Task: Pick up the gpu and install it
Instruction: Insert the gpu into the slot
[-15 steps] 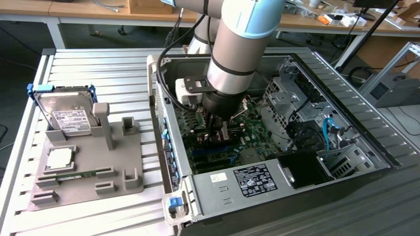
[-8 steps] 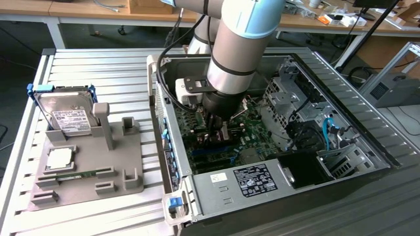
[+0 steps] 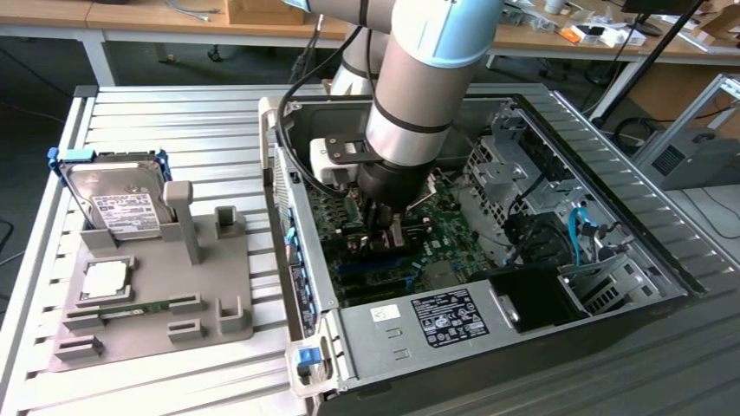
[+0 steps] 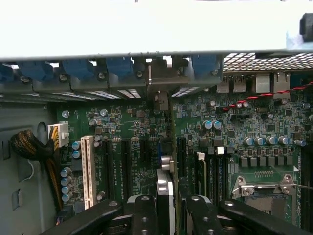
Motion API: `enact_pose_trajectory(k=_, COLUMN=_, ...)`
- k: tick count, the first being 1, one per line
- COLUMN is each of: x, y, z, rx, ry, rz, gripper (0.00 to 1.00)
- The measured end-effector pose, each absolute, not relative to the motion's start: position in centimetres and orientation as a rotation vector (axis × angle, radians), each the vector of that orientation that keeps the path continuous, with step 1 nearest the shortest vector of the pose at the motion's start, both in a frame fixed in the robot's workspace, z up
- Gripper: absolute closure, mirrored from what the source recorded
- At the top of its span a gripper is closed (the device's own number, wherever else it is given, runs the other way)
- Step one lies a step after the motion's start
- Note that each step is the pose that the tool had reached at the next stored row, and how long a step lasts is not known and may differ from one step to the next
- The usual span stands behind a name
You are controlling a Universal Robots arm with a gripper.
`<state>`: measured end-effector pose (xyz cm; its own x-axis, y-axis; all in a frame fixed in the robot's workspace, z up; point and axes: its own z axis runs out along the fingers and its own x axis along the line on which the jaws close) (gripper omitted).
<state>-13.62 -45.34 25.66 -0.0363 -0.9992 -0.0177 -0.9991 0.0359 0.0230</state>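
My gripper [image 3: 389,232] reaches down into the open computer case [image 3: 303,286], just above the green motherboard [image 3: 445,234]. In the wrist view the gpu [image 4: 165,193] stands edge-on between the two black fingers [image 4: 144,215], a thin dark card with a silver metal part at its near end. My gripper [image 4: 171,218] is shut on it. The card lines up with the black expansion slots [image 4: 146,152] and points toward the rear slot openings under the blue latches [image 4: 120,67]. Whether its edge sits in a slot is hidden.
A grey fixture [image 3: 220,295] in the exterior view's left holds a silver hard drive [image 3: 116,204], a CPU [image 3: 104,277] and a green RAM stick [image 3: 145,309]. Inside the case are the labelled power supply [image 3: 445,316], drive cage [image 3: 521,165] and blue cables [image 3: 574,230].
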Motion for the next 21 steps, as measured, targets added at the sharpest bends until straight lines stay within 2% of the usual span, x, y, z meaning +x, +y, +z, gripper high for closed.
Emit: enact_pose_trajectory(k=21, x=-13.61, y=-45.34, z=25.99, rx=2.163, ry=-2.274, rz=-0.045, gripper=0.73)
